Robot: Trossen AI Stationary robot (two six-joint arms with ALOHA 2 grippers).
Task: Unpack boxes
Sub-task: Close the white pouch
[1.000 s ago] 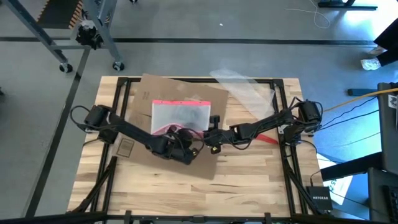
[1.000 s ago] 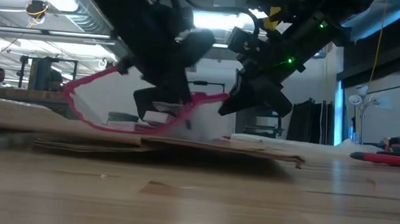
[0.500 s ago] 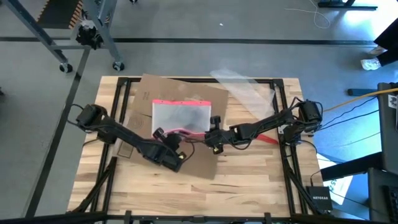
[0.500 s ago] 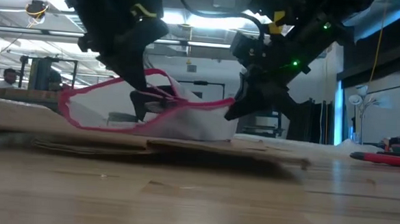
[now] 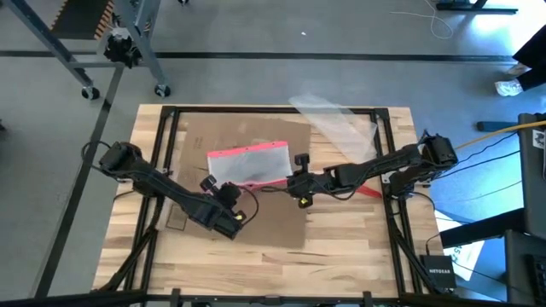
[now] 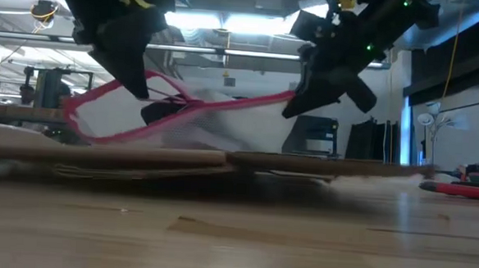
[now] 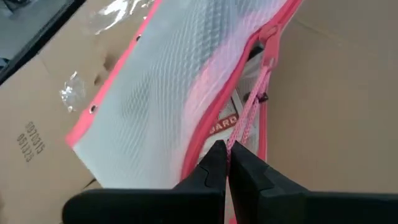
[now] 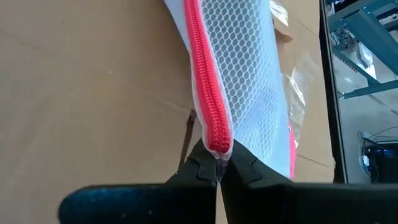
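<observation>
The plain brown corrugated cardboard box (image 5: 243,175) lies flattened on the pale wooden table (image 5: 341,247), toward its far-middle part. On top of it sits a clear mesh plastic pouch with a pink-red zip edge (image 5: 249,164), lifted off the cardboard along its near edge.

Left gripper (image 7: 226,163): fingers pinched together on the pouch's thin pink pull cord, near the zip. Right gripper (image 8: 217,163): fingers clamped on the end of the red zip band at the pouch's other near corner.

Judgement: the two grips oppose each other, one anchoring the pouch end while the other draws the cord, probably to run the zip open. A loose clear plastic sheet (image 5: 337,119) lies at the table's far right.
</observation>
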